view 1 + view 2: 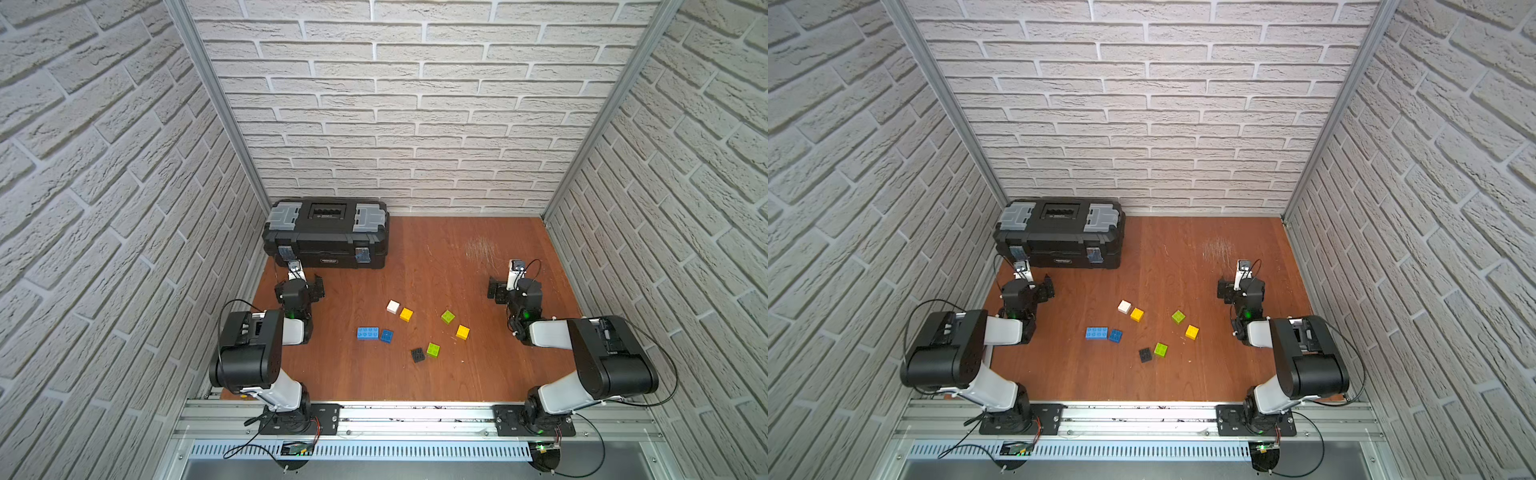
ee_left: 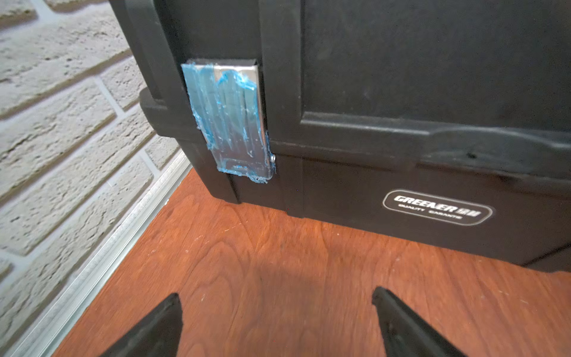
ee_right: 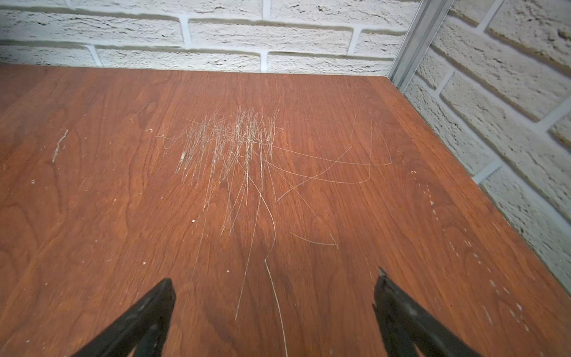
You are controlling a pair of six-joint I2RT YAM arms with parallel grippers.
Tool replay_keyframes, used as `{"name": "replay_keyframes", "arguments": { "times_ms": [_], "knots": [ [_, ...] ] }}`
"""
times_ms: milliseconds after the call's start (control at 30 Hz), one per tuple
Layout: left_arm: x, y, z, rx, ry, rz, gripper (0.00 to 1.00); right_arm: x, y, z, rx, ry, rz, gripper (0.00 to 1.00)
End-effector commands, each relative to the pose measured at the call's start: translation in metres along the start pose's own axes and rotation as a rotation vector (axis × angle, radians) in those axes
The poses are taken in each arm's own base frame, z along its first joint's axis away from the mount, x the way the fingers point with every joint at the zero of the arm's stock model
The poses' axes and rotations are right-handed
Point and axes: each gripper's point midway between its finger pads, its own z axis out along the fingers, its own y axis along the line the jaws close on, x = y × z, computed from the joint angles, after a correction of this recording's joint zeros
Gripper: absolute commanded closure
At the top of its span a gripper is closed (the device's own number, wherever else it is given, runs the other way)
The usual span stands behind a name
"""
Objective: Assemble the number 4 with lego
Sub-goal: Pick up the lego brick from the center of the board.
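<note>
Several loose lego bricks lie apart mid-table in both top views: a long light-blue brick beside a dark blue one, a white one, yellow ones, lime green ones and a black one. The number 4 is not in view. My left gripper is open and empty over bare wood, facing the toolbox, left of the bricks. Over the scratched wood hangs my right gripper, open and empty, right of the bricks.
A big black toolbox stands shut at the back left, its latch smeared with blue. Brick-pattern walls enclose the wooden table on three sides. An aluminium rail carries both arm bases at the front.
</note>
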Motion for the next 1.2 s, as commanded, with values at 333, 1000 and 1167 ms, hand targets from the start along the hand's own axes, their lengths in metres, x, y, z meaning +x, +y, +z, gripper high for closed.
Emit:
{"name": "replay_keyframes", "arguments": {
  "times_ms": [333, 1000, 1167],
  "knots": [
    [-0.008, 0.002, 0.000, -0.002, -0.031, -0.007, 0.02, -0.017, 0.003, -0.002, -0.012, -0.056, 0.002, 0.00],
    [-0.063, 0.037, -0.020, -0.224, 0.039, -0.034, 0.02, -0.110, -0.003, -0.071, 0.013, 0.169, 0.233, 0.00],
    [-0.114, 0.057, -0.068, -0.292, 0.062, -0.361, 0.10, -0.057, 0.030, -0.076, -0.147, 0.453, 0.648, 0.01]
  ]
}}
